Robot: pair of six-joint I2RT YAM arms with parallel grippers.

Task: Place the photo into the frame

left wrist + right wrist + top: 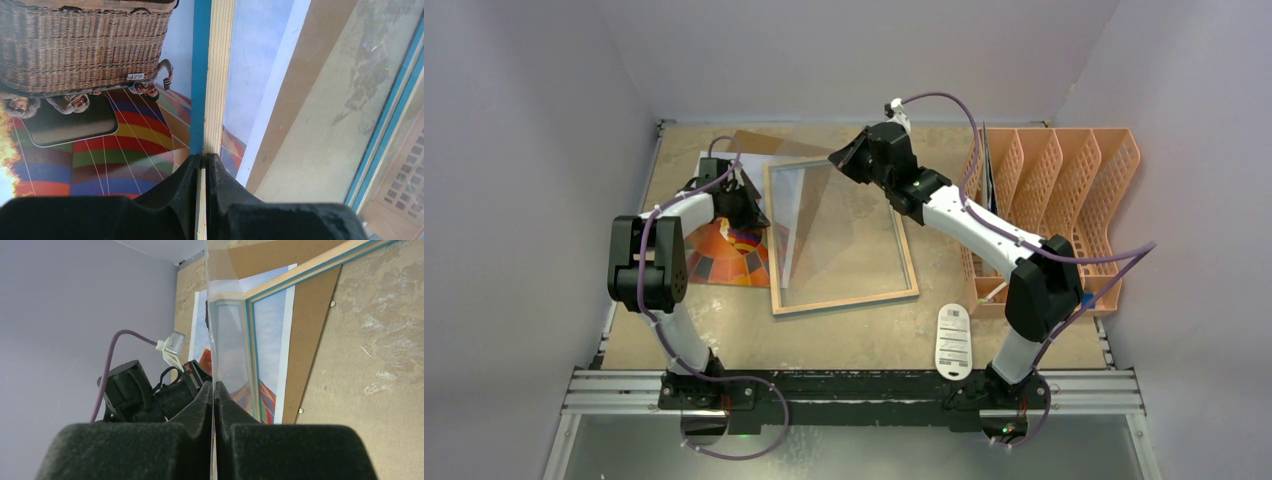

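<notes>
Photo (724,255) lies face-up just left of the frame (844,297), edge beneath it. Left gripper (202,159) pinches the frame's rail, seemingly steadying it; right gripper (214,390), clamped tight, tilts the clear pane (809,215) above the frame.

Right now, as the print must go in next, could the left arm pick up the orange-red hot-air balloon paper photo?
Probably not yet: the left gripper is shut on the border of the blue-and-wood frame, and the photo lies partly under that frame.
</notes>
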